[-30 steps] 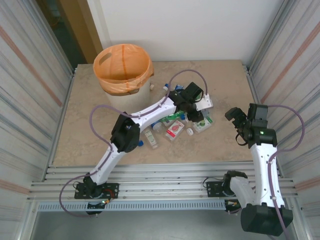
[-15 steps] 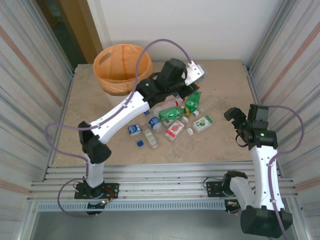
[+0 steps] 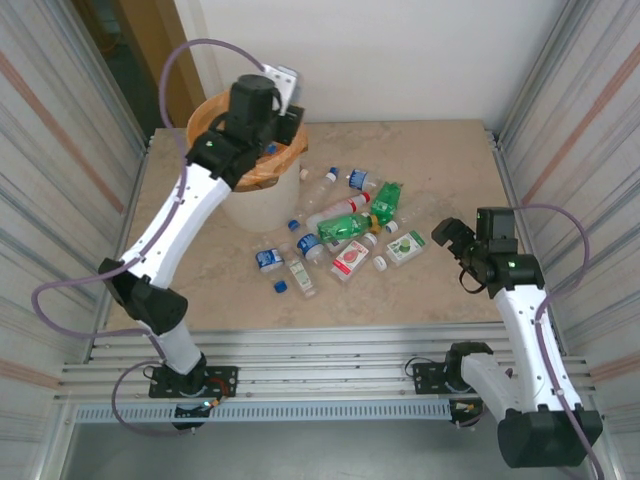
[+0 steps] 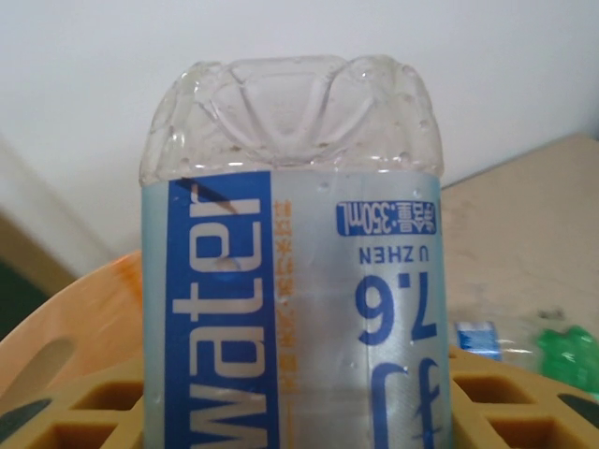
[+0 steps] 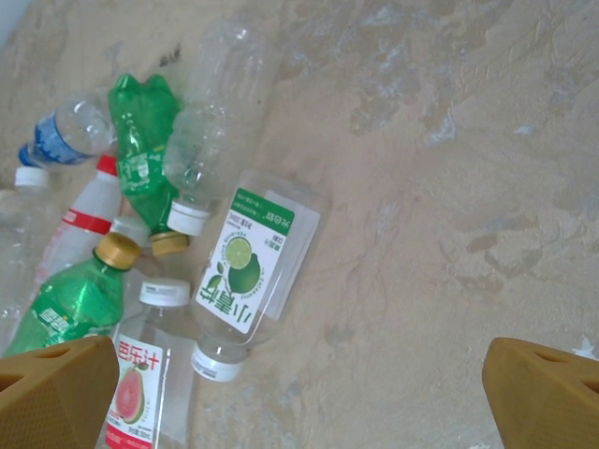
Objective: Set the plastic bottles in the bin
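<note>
At the far left of the tabletop [image 3: 460, 160], the bin [image 3: 238, 205] stands with its orange bag folded over the rim. The left end effector [image 3: 281, 126] hangs just above the bin's right rim, closed on a clear bottle with a blue label [image 4: 290, 281]. In the left wrist view the bottle stands base-up between the yellow fingers [image 4: 84, 412], with the orange lining behind it at the left.

To the right of the bin, in the middle of the tabletop, the rest of the plastic bottles [image 3: 345, 228] lie in a loose heap, clear and green among them.

At the right, the right end effector [image 5: 301, 360] hovers open, jaws spread wide and holding nothing. A lime-labelled bottle [image 5: 245, 267], at the heap's right edge, lies just left of it.
</note>
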Robot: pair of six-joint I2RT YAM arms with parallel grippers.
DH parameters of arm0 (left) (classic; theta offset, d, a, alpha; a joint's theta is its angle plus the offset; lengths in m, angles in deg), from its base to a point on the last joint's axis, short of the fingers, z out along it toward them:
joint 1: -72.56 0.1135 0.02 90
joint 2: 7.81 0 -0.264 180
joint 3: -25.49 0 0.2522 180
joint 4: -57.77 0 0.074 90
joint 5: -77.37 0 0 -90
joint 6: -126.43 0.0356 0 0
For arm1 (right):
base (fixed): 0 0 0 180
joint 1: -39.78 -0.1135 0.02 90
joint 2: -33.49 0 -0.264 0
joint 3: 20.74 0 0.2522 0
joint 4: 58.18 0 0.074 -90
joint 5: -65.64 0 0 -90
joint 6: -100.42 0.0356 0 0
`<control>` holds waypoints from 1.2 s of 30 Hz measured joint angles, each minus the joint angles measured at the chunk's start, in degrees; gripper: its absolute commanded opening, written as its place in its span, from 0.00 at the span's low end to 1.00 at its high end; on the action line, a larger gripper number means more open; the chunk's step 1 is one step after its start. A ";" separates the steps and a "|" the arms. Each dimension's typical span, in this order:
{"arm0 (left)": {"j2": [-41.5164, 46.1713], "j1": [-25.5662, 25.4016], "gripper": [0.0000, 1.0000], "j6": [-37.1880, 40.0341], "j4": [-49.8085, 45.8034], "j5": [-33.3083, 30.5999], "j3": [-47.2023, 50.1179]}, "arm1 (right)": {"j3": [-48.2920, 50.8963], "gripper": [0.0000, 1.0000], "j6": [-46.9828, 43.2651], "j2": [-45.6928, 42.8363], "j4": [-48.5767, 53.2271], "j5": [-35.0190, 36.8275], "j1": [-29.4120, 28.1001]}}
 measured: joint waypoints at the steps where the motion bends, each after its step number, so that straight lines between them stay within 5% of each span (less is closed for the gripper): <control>1: 0.00 1.81 0.28 -1.18 -0.52 0.37 0.00 | 0.00 0.98 0.09 0.44 -0.20 0.31 -0.81; 8: -2.01 9.29 0.29 -6.73 -4.00 3.93 -0.83 | 0.04 0.98 1.11 2.64 -1.44 3.13 -6.43; 15: -10.67 11.56 0.31 -9.60 -7.52 7.13 -6.69 | 1.46 0.98 3.74 4.52 -2.93 5.46 -10.95; 22: -16.46 12.20 0.42 -11.37 -10.62 9.20 -8.92 | 5.07 0.98 6.93 6.05 -4.42 6.08 -15.26; 30: -17.62 13.62 0.73 -13.38 -11.52 11.10 -8.92 | 6.51 0.98 9.64 9.88 -7.41 6.58 -19.28; 36: -17.51 13.66 0.81 -13.94 -11.67 11.98 -9.03 | 6.86 0.98 11.13 12.11 -9.53 7.32 -21.79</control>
